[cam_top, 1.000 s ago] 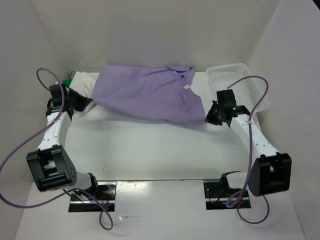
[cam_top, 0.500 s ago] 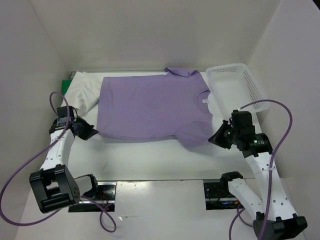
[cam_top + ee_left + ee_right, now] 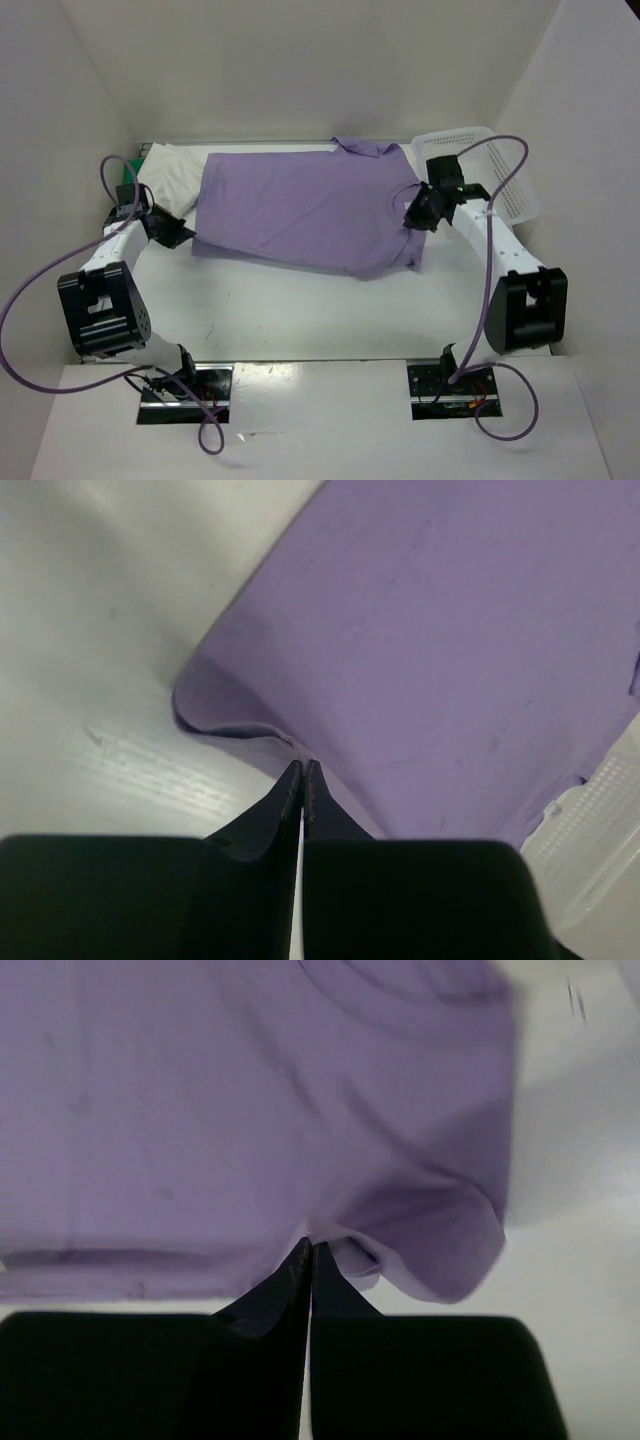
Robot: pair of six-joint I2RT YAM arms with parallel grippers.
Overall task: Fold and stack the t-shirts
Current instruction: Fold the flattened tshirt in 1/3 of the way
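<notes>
Both hands have drawn back toward the far side of the table (image 3: 300,310) since half a second ago: the right hand (image 3: 416,214), which then hung out by the near right part of the table, now sits close beside the basket (image 3: 515,190), and the left hand (image 3: 176,234) has shifted a little farther along the left edge. With them the purple shirt's near edge has moved farther back; a second ago the shirt hung stretched between the hands, and now it is spread nearly flat, front up, across the far half of the table, its collar toward the far right and its near right corner drooping in a loose fold toward the table's middle. The left hand is closed tight on the shirt's near left corner; in the left wrist view the two fingers meet with a small curl of purple cloth pinched at their tips, lifted just off the table. The right hand is likewise closed, its fingers pressed together on the shirt's right side by the sleeve, where the cloth puckers into a rounded fold in the right wrist view. At the far left corner the white shirt (image 3: 168,175) lies crumpled, its right part tucked under the purple shirt's left edge. The basket stands in the far right corner, just beside the purple shirt's right sleeve.
</notes>
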